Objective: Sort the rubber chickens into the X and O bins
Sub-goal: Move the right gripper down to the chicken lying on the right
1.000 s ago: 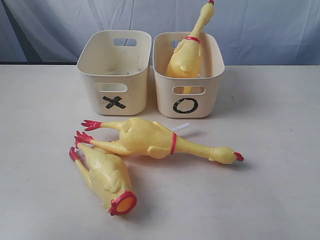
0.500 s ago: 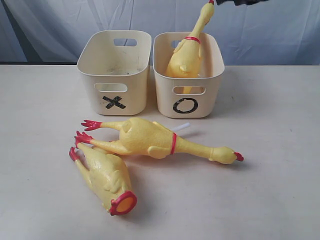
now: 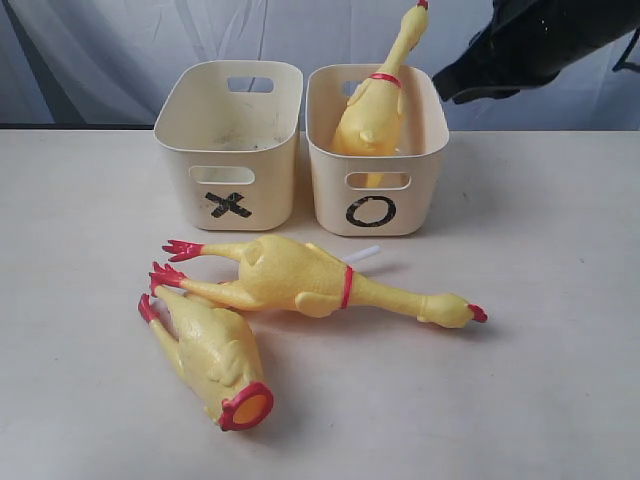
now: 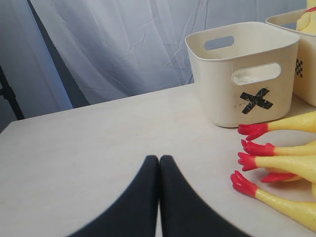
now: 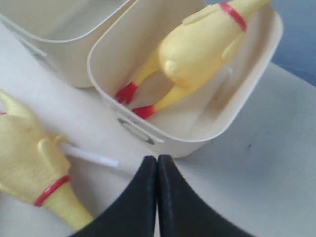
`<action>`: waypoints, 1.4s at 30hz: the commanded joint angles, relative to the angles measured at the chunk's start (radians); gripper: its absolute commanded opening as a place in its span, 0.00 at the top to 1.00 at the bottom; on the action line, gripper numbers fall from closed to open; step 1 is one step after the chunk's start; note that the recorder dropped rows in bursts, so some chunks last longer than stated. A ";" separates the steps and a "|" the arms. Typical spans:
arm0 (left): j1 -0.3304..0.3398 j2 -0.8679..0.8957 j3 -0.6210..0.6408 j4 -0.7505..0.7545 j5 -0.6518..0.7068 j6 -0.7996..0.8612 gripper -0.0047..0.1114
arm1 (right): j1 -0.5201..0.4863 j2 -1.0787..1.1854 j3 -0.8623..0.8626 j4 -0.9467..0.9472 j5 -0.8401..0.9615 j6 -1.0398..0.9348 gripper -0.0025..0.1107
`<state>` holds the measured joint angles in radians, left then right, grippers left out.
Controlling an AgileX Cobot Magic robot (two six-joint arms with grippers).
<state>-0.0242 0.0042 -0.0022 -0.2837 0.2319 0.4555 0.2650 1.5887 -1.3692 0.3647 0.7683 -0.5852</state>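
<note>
White tube [image 3: 366, 252] beside whole chicken [image 3: 300, 276]

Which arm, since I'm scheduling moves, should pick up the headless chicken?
Left: the left gripper sits low near the headless chicken; the right gripper hovers high by the O bin, farther off.

We read the rubber chickens [image 3: 300, 275] as yellow rubber with a faintly pebbled satin skin and red trim, the X bin [image 3: 185, 140] and O bin [image 3: 428, 150] as smooth cream plastic, scuffed grey inside the X one, the surface [image 3: 540, 340] as pale, smooth and matt, the backdrop [image 3: 110, 50] as wrinkled cloth.
</note>
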 commanded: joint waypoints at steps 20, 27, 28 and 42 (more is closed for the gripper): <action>0.003 -0.004 0.002 0.001 -0.007 -0.003 0.96 | 0.145 -0.007 0.377 0.014 -0.141 -0.626 0.49; 0.003 -0.004 0.002 0.001 -0.007 -0.003 0.96 | 0.145 0.048 0.410 0.010 -0.228 -0.642 0.47; 0.003 -0.004 0.002 0.001 -0.007 -0.003 0.96 | 0.145 0.063 0.410 0.024 -0.232 -0.644 0.47; 0.003 -0.004 0.002 0.001 -0.007 -0.003 0.96 | 0.145 0.254 0.410 0.212 -0.314 -0.857 0.47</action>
<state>-0.0242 0.0042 -0.0022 -0.2837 0.2319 0.4555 0.4078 1.8245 -0.9632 0.5472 0.4730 -1.4073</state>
